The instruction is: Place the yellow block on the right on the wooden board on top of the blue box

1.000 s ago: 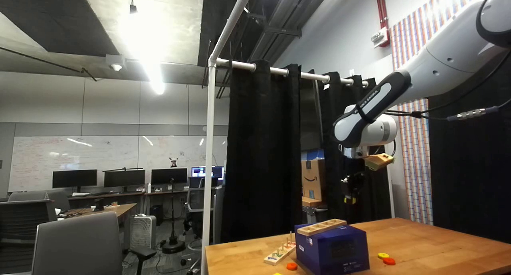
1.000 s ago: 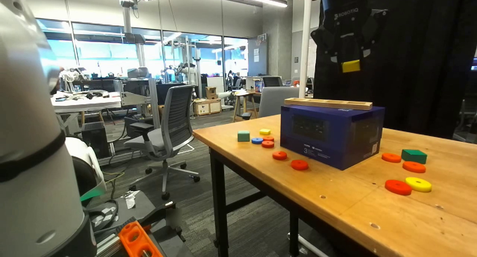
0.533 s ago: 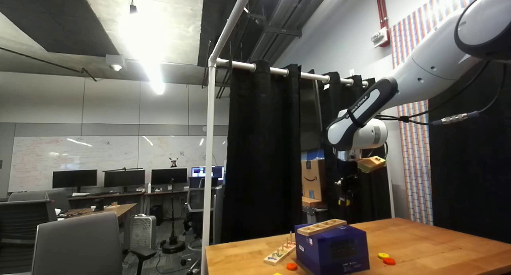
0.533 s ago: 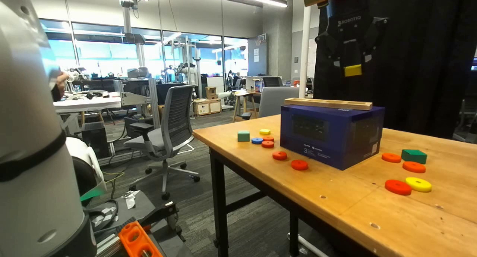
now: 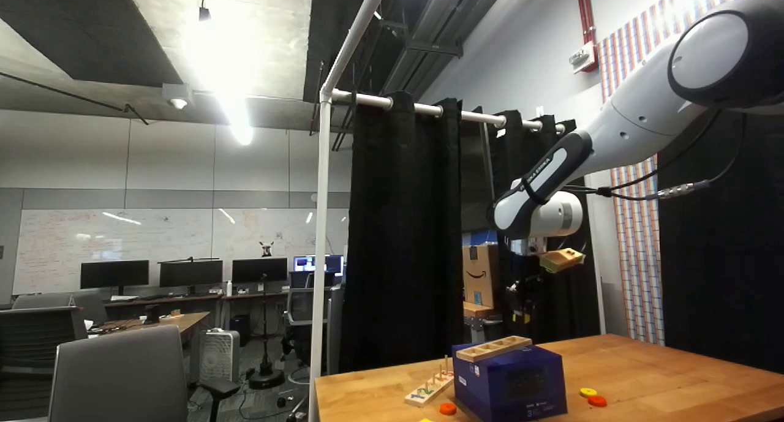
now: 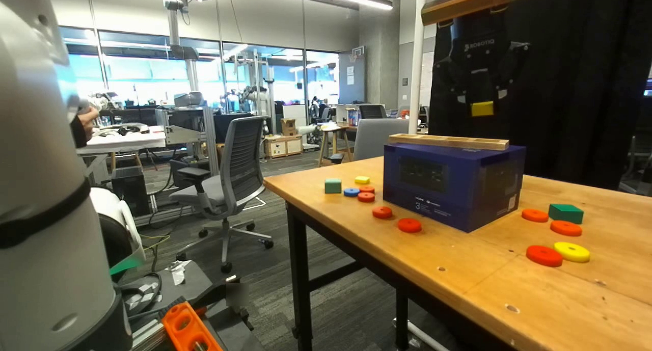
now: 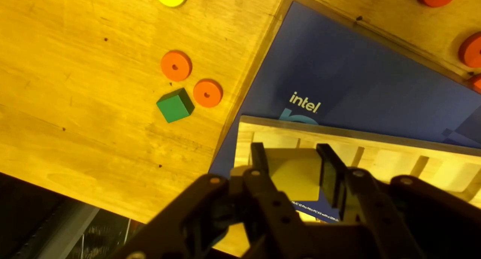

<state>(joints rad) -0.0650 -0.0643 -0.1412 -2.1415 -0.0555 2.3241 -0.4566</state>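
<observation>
Our fingers point(image 7: 259, 157) pinch the yellow block point(image 7: 295, 172) between them, one finger at each side. In both exterior views this block hangs in the air, above the blue box point(image 6: 433, 188) and apart from the wooden board point(image 6: 448, 142), which lies on the box's top. So we judge that the grasping and the lifting are done, and most of the carrying also: in the wrist view the block covers a part of the board near one end. What is left for us is to lower it, to let it rest on the board, and then to release and go away. For which of the shallow compartments point(image 7: 387, 165) it is meant, we cannot tell. Another small yellow piece point(image 6: 362, 180) lies on the desk point(image 6: 484, 269), seemingly not needed.
</observation>
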